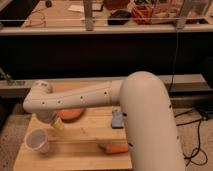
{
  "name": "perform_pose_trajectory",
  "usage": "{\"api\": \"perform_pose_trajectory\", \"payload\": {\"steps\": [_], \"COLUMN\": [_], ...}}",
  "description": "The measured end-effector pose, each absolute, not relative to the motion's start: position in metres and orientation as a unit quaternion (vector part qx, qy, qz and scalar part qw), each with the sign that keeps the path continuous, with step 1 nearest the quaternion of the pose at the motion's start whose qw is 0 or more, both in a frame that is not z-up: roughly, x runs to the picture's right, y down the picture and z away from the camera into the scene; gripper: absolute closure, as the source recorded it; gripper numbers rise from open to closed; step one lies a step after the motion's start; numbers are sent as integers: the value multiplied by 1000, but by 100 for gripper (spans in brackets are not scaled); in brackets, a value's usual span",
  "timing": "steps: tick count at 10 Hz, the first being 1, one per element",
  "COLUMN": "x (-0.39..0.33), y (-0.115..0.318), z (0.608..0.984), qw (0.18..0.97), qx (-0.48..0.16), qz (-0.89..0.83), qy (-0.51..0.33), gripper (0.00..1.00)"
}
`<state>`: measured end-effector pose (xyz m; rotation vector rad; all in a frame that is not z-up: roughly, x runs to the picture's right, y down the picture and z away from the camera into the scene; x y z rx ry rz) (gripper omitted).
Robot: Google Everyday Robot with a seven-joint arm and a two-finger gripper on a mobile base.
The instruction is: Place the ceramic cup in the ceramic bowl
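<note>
The white ceramic cup (pixel 37 141) is at the near left of the wooden table (pixel 85 137), upright, with its open mouth facing up. The orange-brown ceramic bowl (pixel 70 115) lies behind and to the right of it, partly hidden by my arm. My gripper (pixel 54 123) hangs at the end of the long white arm, just above and to the right of the cup, between cup and bowl. Whether it touches the cup is not clear.
A small blue object (pixel 116 120) lies mid-table right of the bowl. An orange carrot-shaped object (pixel 116 148) lies near the front edge. My bulky white arm (pixel 145 120) covers the table's right side. A dark shelf with clutter runs behind.
</note>
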<state>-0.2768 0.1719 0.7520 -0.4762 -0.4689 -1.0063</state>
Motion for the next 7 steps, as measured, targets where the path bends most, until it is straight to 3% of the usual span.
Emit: {"api": "perform_pose_trajectory", "payload": {"steps": [2,5,7], "x": [-277,-277,-277], "y": [180,185,185], "z": [760,764,766], "qw": [822,823,823], "qx": [-219,-214,-211], "qz": [-475,-475,-476], "qy": [-222,-227,-228], "gripper": [25,21,38]}}
